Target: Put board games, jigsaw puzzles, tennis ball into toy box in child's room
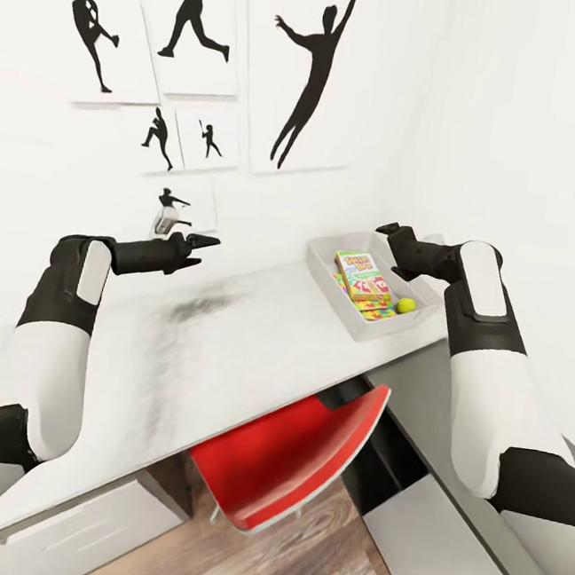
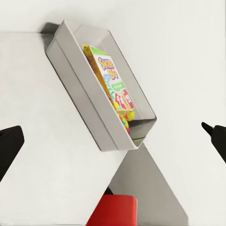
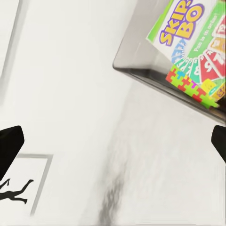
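Note:
The toy box [image 1: 324, 267], a shallow pale grey tray, stands on the table [image 1: 226, 352] at the right, near the wall. Inside it lie a board game [image 1: 359, 264] with a bright printed cover, multicoloured jigsaw puzzle sheets [image 1: 376, 313] and the yellow-green tennis ball [image 1: 405, 305]. My right gripper [image 1: 390, 250] hovers open just above the box's far right side. Over the table, to the left of the box, my left gripper [image 1: 204, 251] is held open and empty. The left wrist view takes in the toy box [image 2: 84, 89] and board game [image 2: 110, 70]. From the right wrist I see the game [image 3: 183, 28] and puzzle [image 3: 190, 87].
A red chair [image 1: 286, 457] is tucked under the table's front edge, over the wood-plank floor [image 1: 292, 565]. Silhouette posters [image 1: 304, 66] hang on the white wall behind the table. A lower pale surface [image 1: 436, 554] lies at the bottom right.

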